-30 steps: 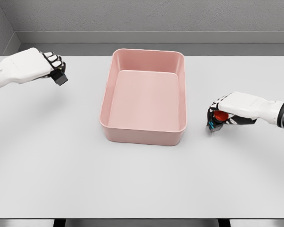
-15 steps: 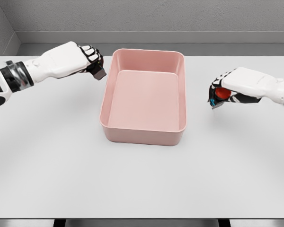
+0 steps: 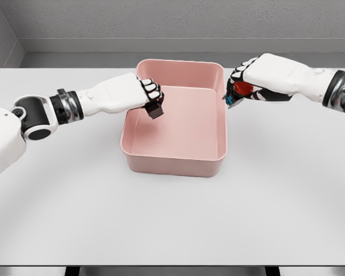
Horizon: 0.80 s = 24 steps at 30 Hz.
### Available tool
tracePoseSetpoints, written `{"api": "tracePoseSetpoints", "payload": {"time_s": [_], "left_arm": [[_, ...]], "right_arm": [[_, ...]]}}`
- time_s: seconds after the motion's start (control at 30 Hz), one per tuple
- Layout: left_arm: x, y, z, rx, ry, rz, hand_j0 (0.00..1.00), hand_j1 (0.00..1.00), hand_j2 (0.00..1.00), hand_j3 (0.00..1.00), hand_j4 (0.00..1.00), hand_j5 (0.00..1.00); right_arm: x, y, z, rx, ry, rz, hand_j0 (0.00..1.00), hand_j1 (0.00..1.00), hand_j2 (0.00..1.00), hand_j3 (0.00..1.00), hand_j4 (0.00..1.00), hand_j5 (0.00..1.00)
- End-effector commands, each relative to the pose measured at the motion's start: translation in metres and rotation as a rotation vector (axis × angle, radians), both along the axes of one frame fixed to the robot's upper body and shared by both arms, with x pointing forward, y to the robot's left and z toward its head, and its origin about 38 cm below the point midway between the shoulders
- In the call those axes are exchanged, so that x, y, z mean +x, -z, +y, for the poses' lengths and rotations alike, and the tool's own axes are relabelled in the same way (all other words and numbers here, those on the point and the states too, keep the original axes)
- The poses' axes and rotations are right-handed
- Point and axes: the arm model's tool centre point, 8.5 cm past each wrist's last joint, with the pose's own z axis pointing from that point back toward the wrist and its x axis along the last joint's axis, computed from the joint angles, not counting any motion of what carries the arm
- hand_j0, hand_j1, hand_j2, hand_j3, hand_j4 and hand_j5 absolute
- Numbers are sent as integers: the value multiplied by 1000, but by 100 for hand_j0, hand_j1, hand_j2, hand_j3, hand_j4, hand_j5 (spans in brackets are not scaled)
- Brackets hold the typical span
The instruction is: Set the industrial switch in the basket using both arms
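My left arm reaches in from the lower left edge across the white table (image 3: 161,218), white forearm with a dark band near the wrist, and my left hand (image 3: 139,94) sits just over the left wall of the pink basket (image 3: 173,167). The fingers of that hand are curled tight around a small black block (image 3: 155,110) — it hangs below my knuckles, tilted, over the basket's inside near its upper left corner, and I cannot tell whether it touches the floor of the basket. Moving right, the basket itself is a rounded rectangular tub standing in the middle of the table, its pale pink floor bare apart from the shadow under my left hand. Over on the right, my right arm comes in from the right edge, dark cuff at the wrist, and my right hand (image 3: 252,75) is at the basket's upper right corner, just outside and above the right wall. Its fingers are closed around the industrial switch (image 3: 239,92) — I can see the red button between my fingers and a bit of blue at the lower edge, with the rest hidden by my palm. The switch is held in the air right beside the rim, not inside the basket. Behind the table runs a grey wall (image 3: 178,20).
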Motion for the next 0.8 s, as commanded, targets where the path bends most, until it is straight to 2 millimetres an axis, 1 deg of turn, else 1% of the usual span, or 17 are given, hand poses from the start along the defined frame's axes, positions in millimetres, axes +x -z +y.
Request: {"api": "tracePoseSetpoints", "payload": {"time_s": [0.0,0.03,0.07,0.1,0.17,0.27,0.33,0.4,0.43,0.47,0.5,0.53,0.57,0.67,0.7,0.73,0.77], "left_arm": [[-1,2,-6,-4,12,4,15,15,15,15,15,15],[-1,1,-6,-4,12,3,26,26,26,26,26,26],[-1,0,-6,-7,14,2,40,40,40,40,40,40],[-1,0,-7,-8,16,0,45,45,45,45,45,45],[-2,-1,-7,-11,17,1,50,50,50,50,50,50],[-2,-1,-8,-13,20,0,61,61,61,61,61,61],[-3,-1,-8,-15,21,2,66,66,66,66,66,66],[-3,-2,-9,-28,24,3,67,67,67,67,67,67],[-3,-4,-10,-44,24,11,69,69,69,69,69,69],[-3,-4,-10,-45,24,11,76,76,76,76,76,76],[-2,-4,-9,-44,22,10,84,84,84,84,84,84],[-3,-3,-9,-39,23,10,88,88,88,88,88,88],[-3,-3,-9,-34,23,10,95,95,95,95,95,95],[-3,-2,-10,-28,23,9,100,100,100,100,100,100],[-3,-2,-10,-28,23,9,100,100,100,100,100,100],[-3,-2,-9,-26,22,9,100,100,100,100,100,100],[-2,-3,-5,-23,17,8,100,100,100,100,100,100]], "right_arm": [[0,11,15,10,-23,31,49,49,49,49,49,49],[1,9,21,14,-34,27,49,49,49,49,49,49],[1,10,22,15,-38,28,49,49,49,49,49,49],[1,8,26,14,-46,24,49,49,49,49,49,49],[1,9,29,16,-52,26,49,49,49,49,49,49],[1,8,32,22,-57,24,49,49,49,49,49,49],[2,7,43,28,-81,23,49,49,49,49,49,49],[2,9,52,23,-91,34,49,49,49,49,49,49],[2,10,58,31,-100,36,49,49,49,49,49,49],[2,10,60,33,-102,38,49,49,49,49,49,49],[2,11,65,30,-109,42,49,49,49,49,49,49],[2,12,68,28,-112,46,49,49,49,49,49,49],[2,13,69,30,-111,47,49,49,49,49,49,49],[2,12,71,30,-115,44,50,50,50,50,50,50],[3,11,71,30,-114,43,55,55,55,55,55,55],[6,11,69,37,-77,58,93,93,93,93,93,93],[7,12,69,43,-56,67,100,100,100,100,100,100]]}}
